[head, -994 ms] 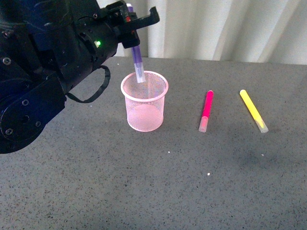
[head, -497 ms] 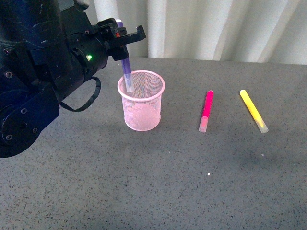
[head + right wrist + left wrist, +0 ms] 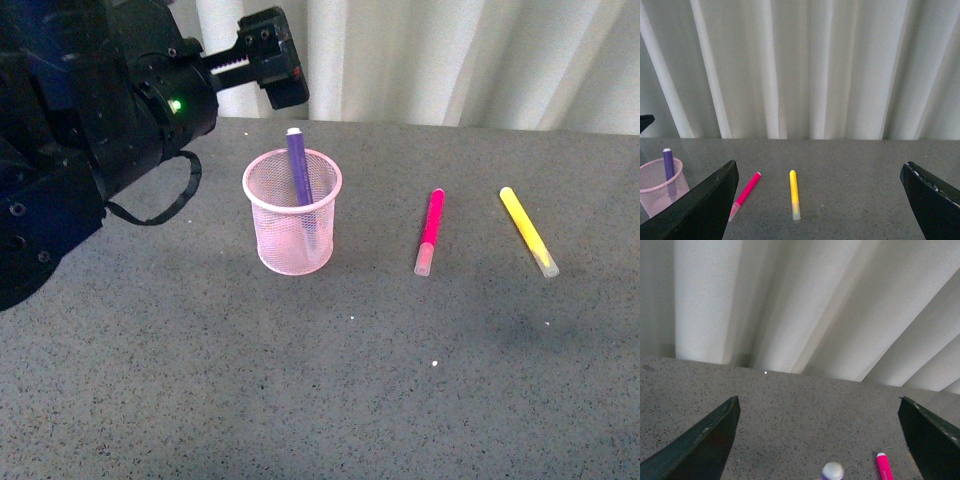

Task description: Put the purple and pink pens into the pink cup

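The pink cup point(image 3: 275, 238) stands upright on the grey table. The purple pen point(image 3: 297, 165) stands inside it, leaning on the rim, its end sticking out above. My left gripper point(image 3: 272, 68) is open and empty, above and just behind the cup. In the left wrist view the gripper point(image 3: 818, 399) looks down on the purple pen's top point(image 3: 833, 471) and the pink pen point(image 3: 883, 467). The pink pen point(image 3: 430, 230) lies flat to the right of the cup. My right gripper point(image 3: 821, 163) is open and empty, and its view shows the cup point(image 3: 660, 192), the purple pen point(image 3: 668, 167) and the pink pen point(image 3: 746, 192).
A yellow marker point(image 3: 528, 232) lies right of the pink pen, also in the right wrist view point(image 3: 794, 192). A white curtain point(image 3: 460, 60) hangs behind the table's far edge. The left arm's black body point(image 3: 90, 130) fills the upper left.
My left gripper has let go of the purple pen, which dropped into the cup, and the gripper has opened. The cup shifted slightly left.
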Available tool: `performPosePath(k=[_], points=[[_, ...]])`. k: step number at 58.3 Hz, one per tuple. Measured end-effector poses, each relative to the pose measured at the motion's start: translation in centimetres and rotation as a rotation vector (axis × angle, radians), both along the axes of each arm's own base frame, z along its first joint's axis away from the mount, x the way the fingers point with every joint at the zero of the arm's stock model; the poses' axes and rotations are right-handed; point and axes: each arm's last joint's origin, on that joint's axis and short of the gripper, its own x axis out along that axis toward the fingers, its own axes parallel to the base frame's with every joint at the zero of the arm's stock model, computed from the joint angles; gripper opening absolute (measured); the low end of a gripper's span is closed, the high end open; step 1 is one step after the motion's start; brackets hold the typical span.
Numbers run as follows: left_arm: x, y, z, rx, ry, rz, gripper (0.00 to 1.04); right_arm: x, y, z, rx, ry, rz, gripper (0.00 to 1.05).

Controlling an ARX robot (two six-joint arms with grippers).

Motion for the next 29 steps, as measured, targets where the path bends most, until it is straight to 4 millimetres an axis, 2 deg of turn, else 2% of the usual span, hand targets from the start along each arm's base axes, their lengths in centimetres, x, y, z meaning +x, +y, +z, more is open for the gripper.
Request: performPosePath(k=[7, 15, 24, 29], points=[[-0.4, 0.8, 1.9, 0.008, 0.022, -0.032, 0.98, 0.0, 0.0, 0.0, 0.0, 0.0, 0.0, 0.98], [-1.6, 2.3, 5.0, 0.044, 0.072, -0.084, 0.98, 0.0, 0.0, 0.0, 0.0, 0.0, 0.0, 0.98], [-5.4, 5.2, 8.7, 0.092, 0.114, -0.156, 0.98, 0.0, 0.0, 0.0, 0.0, 0.0, 0.0, 0.98], [-8.5, 7.8, 10.2, 0.104, 0.16, -0.173, 0.98, 0.0, 0.0, 0.0, 0.0, 0.0, 0.0, 0.98]])
